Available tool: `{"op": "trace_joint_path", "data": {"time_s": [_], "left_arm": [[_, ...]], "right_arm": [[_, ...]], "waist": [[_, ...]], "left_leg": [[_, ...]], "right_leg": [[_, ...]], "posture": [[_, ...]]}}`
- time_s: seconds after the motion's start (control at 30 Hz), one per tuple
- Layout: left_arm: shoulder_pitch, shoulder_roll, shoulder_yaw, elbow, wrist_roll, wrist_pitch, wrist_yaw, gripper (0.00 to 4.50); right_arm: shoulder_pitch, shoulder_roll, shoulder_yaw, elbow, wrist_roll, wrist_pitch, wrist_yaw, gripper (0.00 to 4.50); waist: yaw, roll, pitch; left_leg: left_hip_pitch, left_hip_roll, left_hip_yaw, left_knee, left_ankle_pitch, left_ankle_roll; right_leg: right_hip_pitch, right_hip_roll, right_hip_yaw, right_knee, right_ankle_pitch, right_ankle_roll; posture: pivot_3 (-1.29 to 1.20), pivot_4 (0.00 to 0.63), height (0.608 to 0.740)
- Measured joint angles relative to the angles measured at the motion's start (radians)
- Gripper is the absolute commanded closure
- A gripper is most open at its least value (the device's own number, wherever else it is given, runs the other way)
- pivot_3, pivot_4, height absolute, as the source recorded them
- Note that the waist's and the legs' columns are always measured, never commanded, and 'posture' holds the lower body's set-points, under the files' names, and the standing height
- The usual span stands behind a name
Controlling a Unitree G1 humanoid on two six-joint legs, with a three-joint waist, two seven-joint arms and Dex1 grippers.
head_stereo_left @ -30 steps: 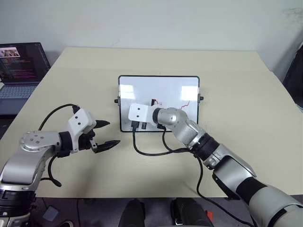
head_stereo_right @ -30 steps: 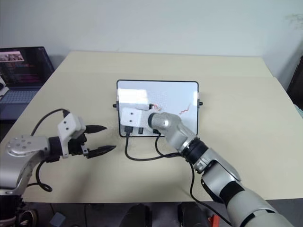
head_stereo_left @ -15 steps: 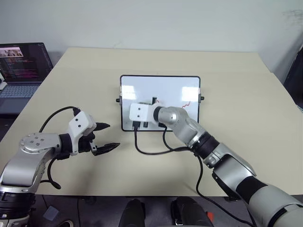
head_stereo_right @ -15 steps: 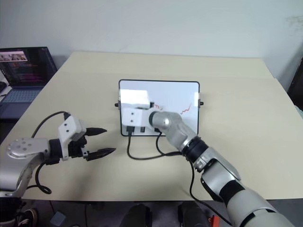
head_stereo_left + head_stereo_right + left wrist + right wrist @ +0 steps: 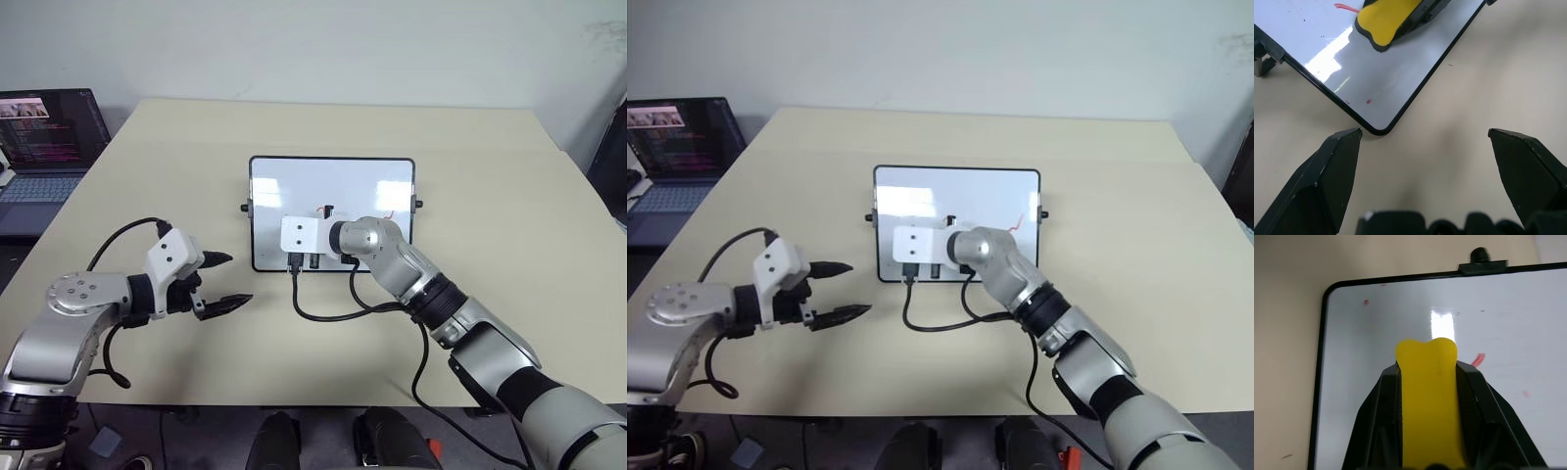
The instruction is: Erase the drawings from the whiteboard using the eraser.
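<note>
Eraser (image 5: 1427, 401) clamped between right fingers (image 5: 1378, 421), on whiteboard (image 5: 1376, 323).

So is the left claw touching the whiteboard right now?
Apart. The left wrist view shows the left claw open over bare table, with a strip of tabletop between its fingertips and the whiteboard corner. The head views show the same gap.

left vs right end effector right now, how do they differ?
Left end effector: open, holding nothing. Right end effector: shut on the yellow eraser.
Left hovers over bare table beside the whiteboard's near left corner. Right is over the whiteboard, with a red mark just beside the eraser.
Shared: both have two black fingers and a white wrist housing.
</note>
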Motion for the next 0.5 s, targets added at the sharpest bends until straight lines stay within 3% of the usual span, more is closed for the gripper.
{"op": "trace_joint_path", "data": {"time_s": [0.13,0.4,0.5], "left_arm": [[-0.006,-0.002,-0.012,0.0,0.0,0.0,0.0,0.0],[-0.006,-0.002,-0.014,0.0,-0.001,0.0,0.0,0.0],[-0.006,-0.002,-0.014,-0.001,-0.001,0.0,0.0,0.0]], "right_arm": [[-0.037,-0.012,-0.032,0.025,-0.001,-0.008,-0.047,3.38],[0.027,-0.042,0.001,-0.078,0.001,0.055,0.131,3.38],[0.017,-0.03,0.002,-0.048,0.0,0.036,0.072,3.38]], "waist": [[0.002,0.0,0.0],[0.0,0.0,0.0],[-0.001,0.0,0.0]], "left_leg": [[-0.001,0.0,0.0,0.0,0.0,0.0],[0.0,0.0,0.0,0.0,0.0,0.0],[0.001,0.0,0.0,0.0,0.0,0.0]], "right_leg": [[0.0,0.0,0.0,-0.001,0.0,0.0],[0.0,0.0,0.0,-0.001,0.0,0.0],[0.0,0.0,0.0,0.0,0.0,0.0]], "posture": [[0.0,0.15,0.74],[0.0,0.15,0.74],[0.0,0.15,0.74]]}}
